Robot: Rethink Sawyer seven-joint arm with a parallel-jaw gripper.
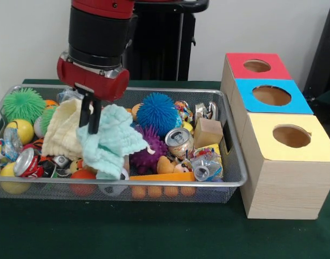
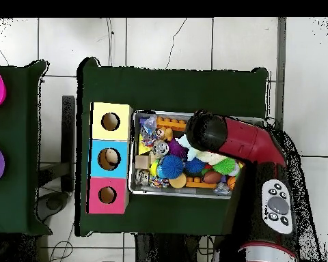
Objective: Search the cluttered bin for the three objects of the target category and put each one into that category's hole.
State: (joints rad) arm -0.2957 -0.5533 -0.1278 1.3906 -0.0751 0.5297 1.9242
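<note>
We see the gripper (image 1: 90,116) low over the bin (image 1: 237,178), left of centre, its dark fingers (image 1: 93,120) nearly together and pinching a fold of the mint cloth (image 1: 112,141); the cloth hangs from them, its lower part draped on the clutter. A cream cloth (image 1: 62,129) lies just beside it. The bin looks full: spiky balls, cans (image 1: 179,137), small toys. The hole (image 1: 291,136) in the yellow box (image 1: 289,178) sits right of the bin; we cannot see inside it, so nothing shows as delivered. We judge the task early: first cloth grasped, carry and drop not yet done, others left
</note>
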